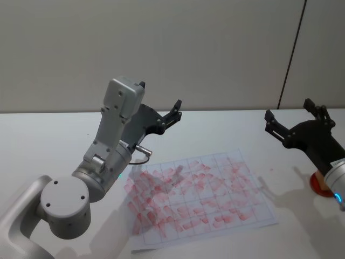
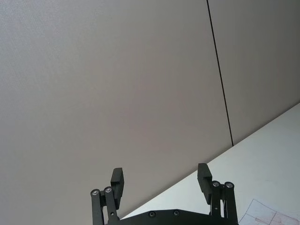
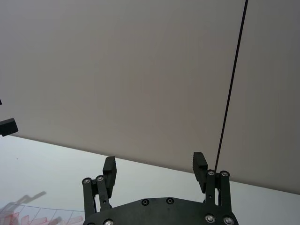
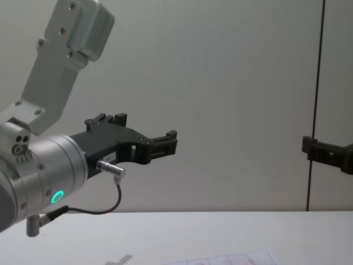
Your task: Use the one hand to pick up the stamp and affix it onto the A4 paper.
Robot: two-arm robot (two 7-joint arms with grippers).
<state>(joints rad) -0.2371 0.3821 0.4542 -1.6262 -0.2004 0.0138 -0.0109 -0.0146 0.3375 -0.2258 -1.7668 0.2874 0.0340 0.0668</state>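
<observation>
Left claw [image 1: 159, 97] and right claw [image 1: 287, 109] both raised, jaws apart, empty. Stamp [image 1: 322, 184] sits under right arm, off the A4 paper [image 1: 199, 195]. Suggest: descend vertically, grip it squarely.

paper [image 1: 199, 194]: showing white, carrying a thin blue-grey grid; most boxes are wearing smeared red-pink blotches, running denser toward its left side.
table [image 1: 43, 140]: reading plain white.
left gripper [image 2: 160, 172] and right gripper [image 3: 154, 161]: both showing matt black, small silver screw heads dotting the links.
left arm [image 4: 60, 66]: showing pale silver-grey; a teal-green light [image 4: 57, 196] is glowing on its round joint.
right arm [image 1: 340, 174]: a small blue lamp [image 1: 338, 197] is glowing on it.
disc [image 1: 321, 183]: showing orange-red.
wall [image 1: 215, 48]: looking flat grey-beige, a thin black line [image 1: 291, 54] running down it.
</observation>
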